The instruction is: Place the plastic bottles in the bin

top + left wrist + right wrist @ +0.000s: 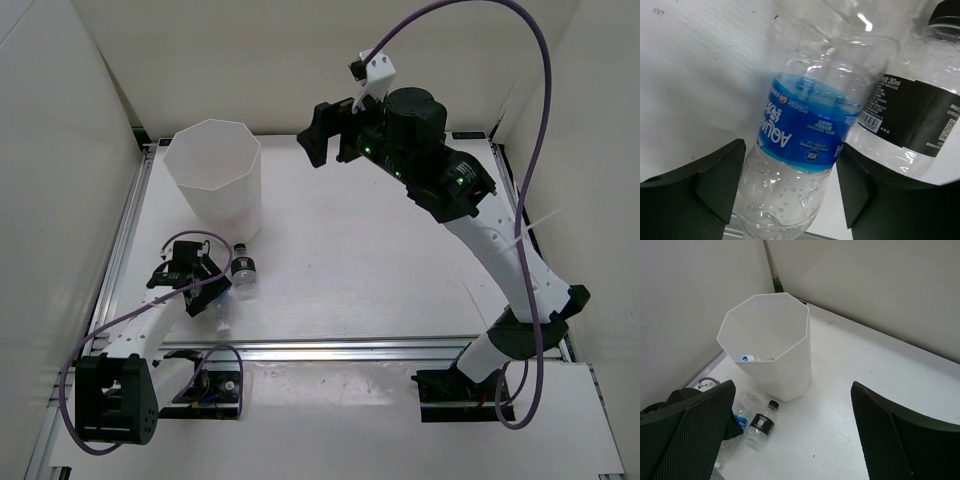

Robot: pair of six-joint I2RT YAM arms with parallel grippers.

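A clear bottle with a blue label lies on the white table, and my left gripper is closing on it, one black finger on each side of its lower body. Right beside it lies the black-capped bottle with a dark label, also seen from above. The white bin stands just beyond them at the back left. Inside the bin a blue bottle cap and some clear plastic show. My right gripper hangs open and empty, high over the back middle of the table.
White walls enclose the table on the left, back and right. A metal rail runs along the near edge by the arm bases. Purple cables loop from both arms.
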